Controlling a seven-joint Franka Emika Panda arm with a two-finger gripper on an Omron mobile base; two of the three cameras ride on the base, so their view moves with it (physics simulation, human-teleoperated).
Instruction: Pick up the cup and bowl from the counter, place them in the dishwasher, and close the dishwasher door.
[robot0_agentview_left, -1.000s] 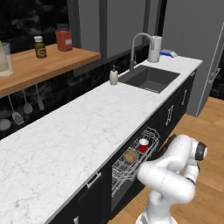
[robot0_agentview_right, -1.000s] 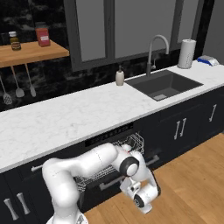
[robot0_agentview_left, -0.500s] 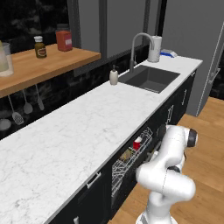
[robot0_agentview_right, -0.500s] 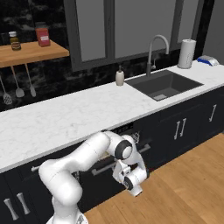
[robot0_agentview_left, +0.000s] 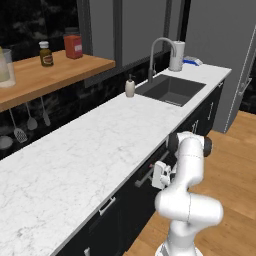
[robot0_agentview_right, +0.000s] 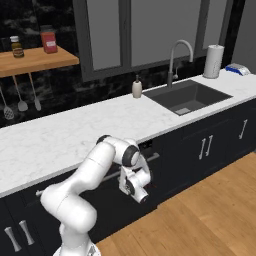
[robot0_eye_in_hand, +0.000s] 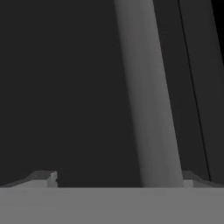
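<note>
The claw (robot0_eye_in_hand: 116, 177) is spread wide: in the hand view its two finger tips (robot0_eye_in_hand: 43, 177) stand far apart at the bottom, one near each side, pinching nothing. Directly ahead of the claw lies the flat black dishwasher door (robot0_eye_in_hand: 61, 87), very close, with its silver bar handle (robot0_eye_in_hand: 148, 96) running as a pale band across the frame toward the right-hand tip. Whether the tip touches the bar cannot be told.

In the right base view the claw (robot0_agentview_right: 136, 189) hangs below the edge of the desk (robot0_agentview_right: 65, 135), set against the dishwasher door (robot0_agentview_right: 150, 177), just beside the bar handle (robot0_agentview_right: 150, 159). The door stands nearly upright, still slightly ajar from the dark cabinets.

The left base view shows the claw (robot0_agentview_left: 161, 175) from the side, meeting the dark front beneath the desk (robot0_agentview_left: 100, 145) at the handle (robot0_agentview_left: 145, 176).

The base views add the sink (robot0_agentview_right: 187, 97), faucet (robot0_agentview_right: 177, 57), soap bottle (robot0_agentview_right: 136, 88) and wall shelf (robot0_agentview_left: 45, 75). The paper roll (robot0_agentview_right: 214, 61) shows clearly in the right base view.
</note>
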